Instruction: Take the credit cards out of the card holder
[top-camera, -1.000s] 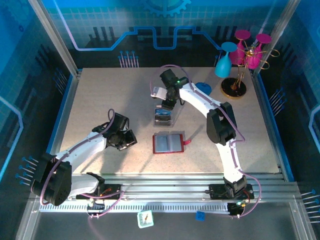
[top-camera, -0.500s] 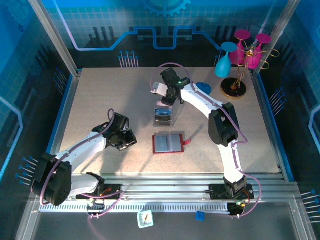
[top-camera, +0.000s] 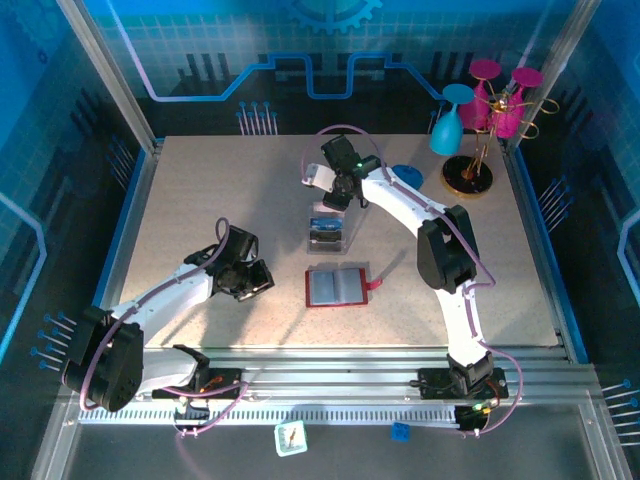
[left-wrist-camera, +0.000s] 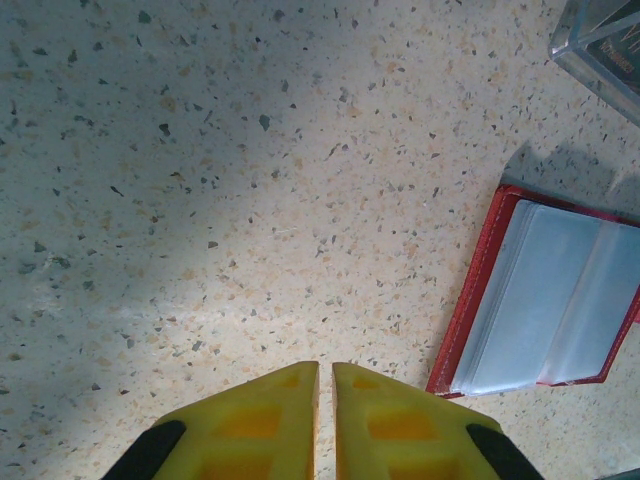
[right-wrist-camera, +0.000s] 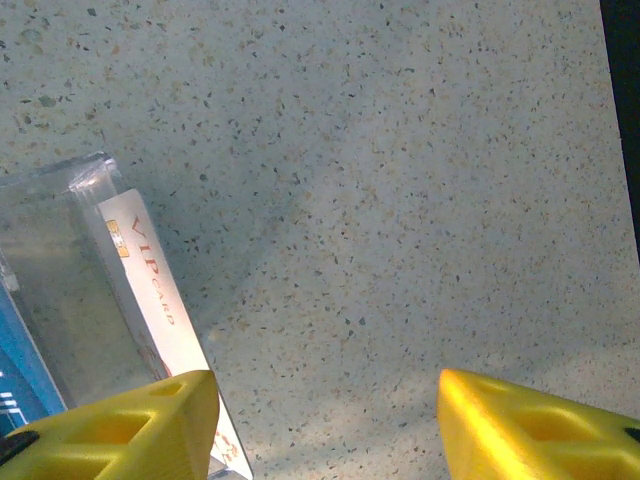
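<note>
The left jaws are closed together. Their yellow fingertips (left-wrist-camera: 270, 420) are parted by only a hairline slit and grip nothing, and they hang over the bare, speckled beige stone counter (left-wrist-camera: 200, 180). Just to their right, the small red folding card holder (left-wrist-camera: 540, 300) lies open and flat on the counter. Its pale blue-grey inner pockets face up, and whether any card sits in them cannot be told. In the top view its thin red closing tab (top-camera: 376, 285) sticks out on the right side. The left jaws sit near the card holder's left edge without touching it.

The right jaws stand apart. Their yellow fingertips (right-wrist-camera: 130, 420) sit wide at the two lower corners of the wrist view, with only counter between them, and they hold nothing. Beside the fingertip at the lower left of that view is a clear plastic box (right-wrist-camera: 60, 230). In it a white plastic card (right-wrist-camera: 150, 290) printed "VIP card" stands on edge against the wall, with a blue card (right-wrist-camera: 20, 370) behind it. Seen from above, the right jaws hang over the far end of this box. The box stands on the counter just beyond the card holder and apart from it.

At the counter's far right corner are a teal stemmed glass (top-camera: 450, 125) and magenta glasses (top-camera: 495, 105) on a gold wire stand (top-camera: 468, 175).
</note>
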